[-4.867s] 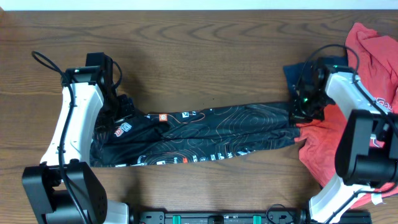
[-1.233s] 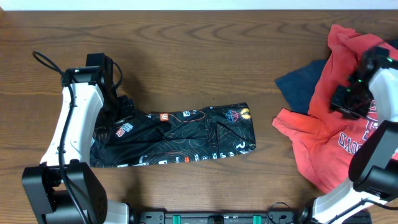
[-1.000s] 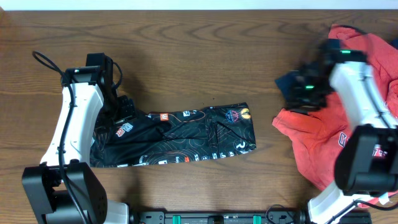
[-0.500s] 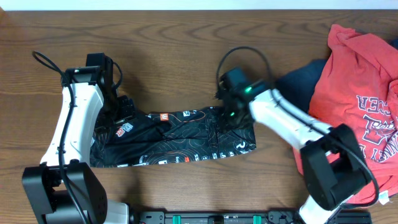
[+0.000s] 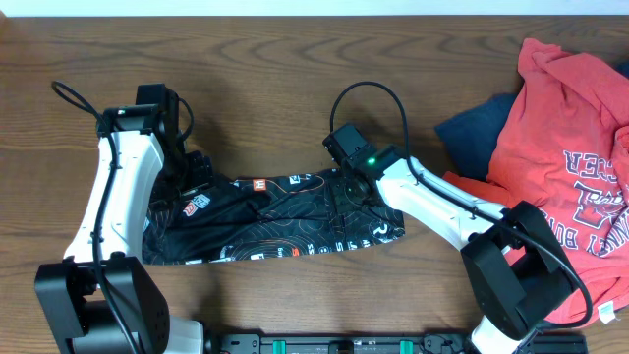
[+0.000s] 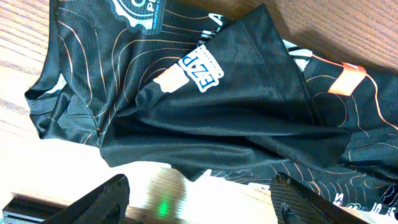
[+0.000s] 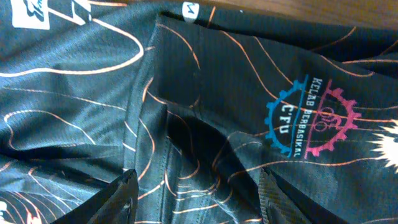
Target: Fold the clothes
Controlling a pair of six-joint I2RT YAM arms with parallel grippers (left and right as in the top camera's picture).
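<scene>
The black sports shirt (image 5: 275,216) with thin orange lines lies folded into a long band at the table's middle left. My right gripper (image 5: 350,185) hangs over its upper right end. In the right wrist view that gripper (image 7: 196,202) is open, and its fingers (image 7: 115,199) straddle a crease of the shirt (image 7: 205,93) near a blue and pink cog logo. My left gripper (image 5: 192,169) stands at the shirt's upper left end. In the left wrist view it (image 6: 202,205) is open over bare table, with the shirt's edge (image 6: 217,106) just ahead. The red tee (image 5: 560,167) and the navy garment (image 5: 477,133) lie at the right.
The red tee with white lettering is heaped along the right edge and partly covers the navy garment. The right arm (image 5: 442,206) stretches across the table from the lower right. A black cable (image 5: 369,93) loops above the right wrist. A dark rail (image 5: 344,344) runs along the front edge.
My right arm has swung left from the red tee pile to the black shirt's right end, and its jaws have widened. The left arm has not moved.
</scene>
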